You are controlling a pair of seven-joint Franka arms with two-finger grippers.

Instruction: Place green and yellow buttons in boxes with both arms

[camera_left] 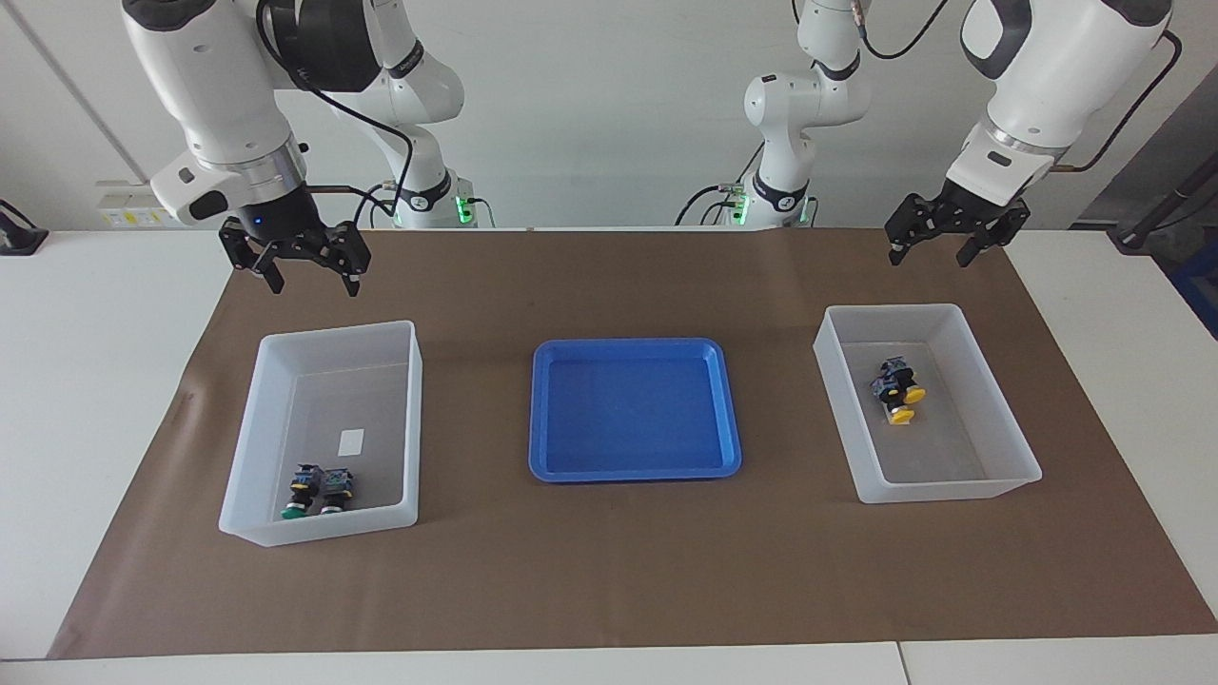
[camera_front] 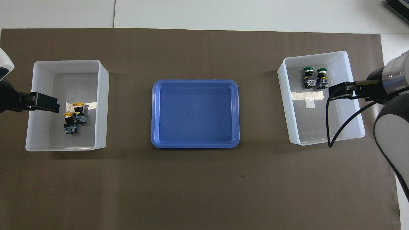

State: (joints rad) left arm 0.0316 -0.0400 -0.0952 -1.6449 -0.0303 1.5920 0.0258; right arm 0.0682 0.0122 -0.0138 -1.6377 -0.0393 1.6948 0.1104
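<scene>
With both yellow buttons (camera_left: pixel 897 390) in one bin (camera_left: pixel 990 487) and both green buttons (camera_left: pixel 319 490) in the other bin (camera_left: pixel 249 528), sorting looks complete (blue tray (camera_left: pixel 542 419) bare); left gripper (camera_left: pixel 954 236) and right gripper (camera_left: pixel 300 257) hover, jaws wide, empty; next, retreat.

The middle of the brown mat (camera_left: pixel 609 571) is taken by the blue tray (camera_left: pixel 635 409), shallow and bare inside, with open strips of mat between it and each box. The box at the right arm's end (camera_left: pixel 324 433) has tall walls; two green buttons (camera_left: pixel 319 490) crowd its corner farthest from the robots, the rest of its floor free. The box at the left arm's end (camera_left: pixel 923 400) holds two yellow buttons (camera_left: pixel 897 388) near its middle. Both grippers, the left gripper (camera_left: pixel 942 233) and the right gripper (camera_left: pixel 304 257), hang fingers spread above the mat, clear of the walls.
</scene>
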